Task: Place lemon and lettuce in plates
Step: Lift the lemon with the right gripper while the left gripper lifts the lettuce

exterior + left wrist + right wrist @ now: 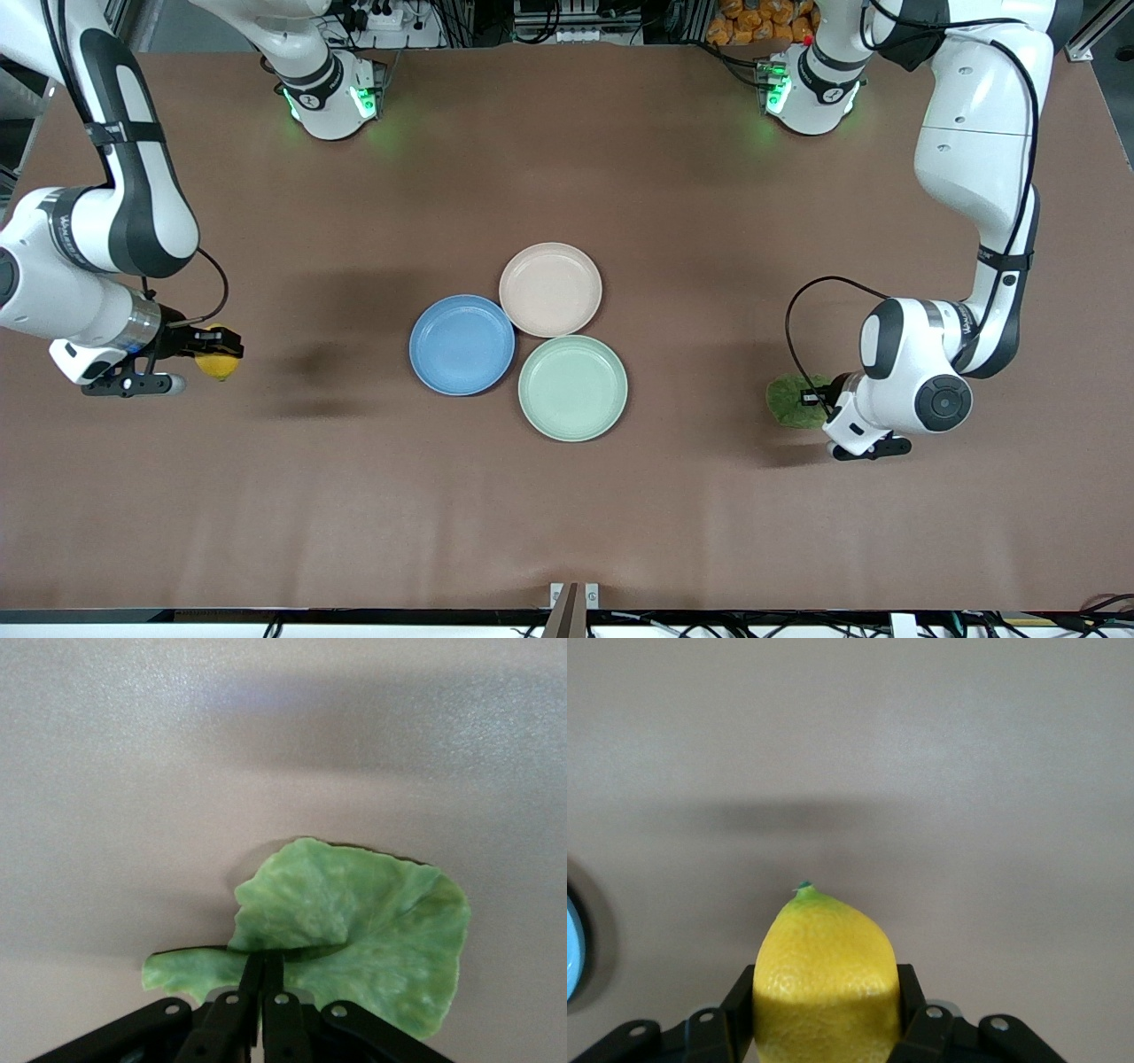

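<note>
Front view: the right gripper (205,353) grips the lemon (218,362) in the air over the right arm's end of the table (567,496). The blue plate (462,345) lies from it toward 3 o'clock and is the nearest plate. The left gripper (819,398) is shut just over the lettuce (795,400) at the left arm's end; the beige-pink plate (550,289) lies toward 10 o'clock, with the mint-green plate (572,387) toward 9 o'clock. The wrist hides part of the leaf.

Left wrist view: the fingers (263,979) are shut together over the lettuce (354,930) near its stem. Whether the leaf is lifted, I cannot tell.

Right wrist view: the lemon (825,979) sits between the pads (908,997), greenish tip at 12 o'clock. The blue plate (571,948) is cut off at 9 o'clock.
</note>
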You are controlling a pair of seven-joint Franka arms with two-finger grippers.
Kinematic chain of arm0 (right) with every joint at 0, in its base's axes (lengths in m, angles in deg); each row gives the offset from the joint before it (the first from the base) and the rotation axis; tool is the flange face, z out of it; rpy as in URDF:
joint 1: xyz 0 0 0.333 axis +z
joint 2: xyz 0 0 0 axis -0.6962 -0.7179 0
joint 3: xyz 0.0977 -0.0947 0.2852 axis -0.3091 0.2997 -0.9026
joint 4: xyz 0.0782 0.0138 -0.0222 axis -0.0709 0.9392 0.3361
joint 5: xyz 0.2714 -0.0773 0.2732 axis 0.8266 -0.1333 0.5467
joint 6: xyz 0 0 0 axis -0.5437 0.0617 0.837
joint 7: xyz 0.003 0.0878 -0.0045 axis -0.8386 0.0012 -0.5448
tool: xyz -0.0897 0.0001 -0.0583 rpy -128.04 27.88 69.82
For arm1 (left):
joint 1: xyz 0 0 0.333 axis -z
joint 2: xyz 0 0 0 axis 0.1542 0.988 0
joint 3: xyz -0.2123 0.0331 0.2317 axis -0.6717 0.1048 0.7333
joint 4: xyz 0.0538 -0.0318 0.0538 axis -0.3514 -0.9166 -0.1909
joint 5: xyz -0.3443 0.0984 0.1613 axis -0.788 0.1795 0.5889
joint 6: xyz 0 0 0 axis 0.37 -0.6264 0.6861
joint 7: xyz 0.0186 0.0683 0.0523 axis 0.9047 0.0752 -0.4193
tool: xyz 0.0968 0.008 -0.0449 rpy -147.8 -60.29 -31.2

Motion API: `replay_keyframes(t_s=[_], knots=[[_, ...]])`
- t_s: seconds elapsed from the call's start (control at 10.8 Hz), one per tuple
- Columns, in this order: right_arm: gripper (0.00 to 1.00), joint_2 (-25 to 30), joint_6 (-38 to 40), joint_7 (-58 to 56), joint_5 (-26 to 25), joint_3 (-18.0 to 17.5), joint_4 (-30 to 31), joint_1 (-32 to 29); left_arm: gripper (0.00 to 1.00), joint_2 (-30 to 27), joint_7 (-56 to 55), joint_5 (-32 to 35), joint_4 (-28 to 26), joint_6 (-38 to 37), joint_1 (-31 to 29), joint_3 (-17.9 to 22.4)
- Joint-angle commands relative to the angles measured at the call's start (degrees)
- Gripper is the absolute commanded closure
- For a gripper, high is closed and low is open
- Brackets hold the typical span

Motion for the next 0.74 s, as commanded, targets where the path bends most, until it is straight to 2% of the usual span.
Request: replay_keyframes(t_s=[0.0,0.46,0.65], knots=[[1.0,1.1,1.3,2.8,0.5,-2.6,-0.2,-0.5,0.0,-0.7,0.3,-1.0,-0.3,0.1,0.0,0.0],[1.0,1.2,1.9,13.5,0.7,-8.0,-1.7,0.2,0.0,-0.1,0.6,-1.0,-0.2,0.1,0.5,0.0],[1.0,1.1,1.8,14.8,0.7,-8.5,-1.8,0.6,0.0,0.5,0.6,-1.4,-0.1,0.4,0.5,0.0]])
